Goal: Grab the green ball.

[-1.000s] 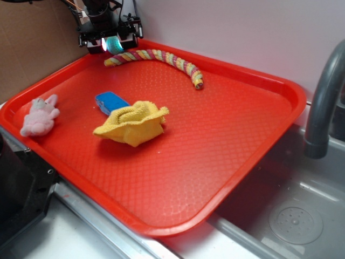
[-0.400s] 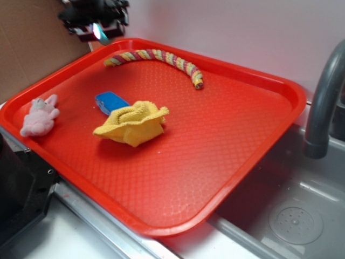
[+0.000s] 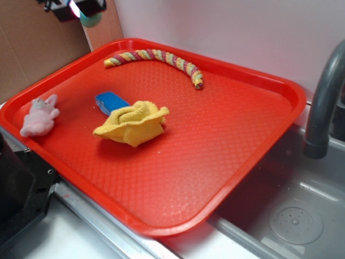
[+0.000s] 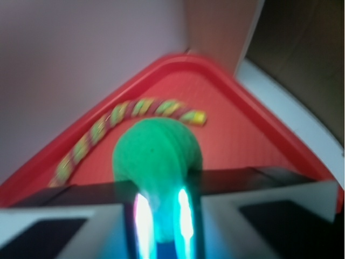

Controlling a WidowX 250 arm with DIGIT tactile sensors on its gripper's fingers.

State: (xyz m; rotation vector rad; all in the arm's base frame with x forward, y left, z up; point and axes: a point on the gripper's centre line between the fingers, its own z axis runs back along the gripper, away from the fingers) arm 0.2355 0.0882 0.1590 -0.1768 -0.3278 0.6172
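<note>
The green ball [image 3: 90,20] hangs in the air at the top left, beyond the far left corner of the red tray [image 3: 280,102], squeezed in my gripper [image 3: 86,13]. In the wrist view the fuzzy green ball [image 4: 157,156] bulges out from between the two fingers of my gripper [image 4: 160,216], which is shut on it, well above the tray [image 4: 237,135]. Only the lowest part of the gripper shows in the exterior view; the rest is cut off by the top edge.
A striped rope toy [image 3: 161,58] lies curved along the tray's far side, also seen as the striped rope [image 4: 124,121]. A blue object [image 3: 109,101] and a yellow cloth [image 3: 132,124] lie mid-tray, a pink plush [image 3: 39,117] at left. A faucet [image 3: 323,97] and sink [image 3: 291,216] stand right.
My gripper has risen from the tray's far left corner and moved left, carrying the green ball up off the tray. Everything on the tray has stayed put.
</note>
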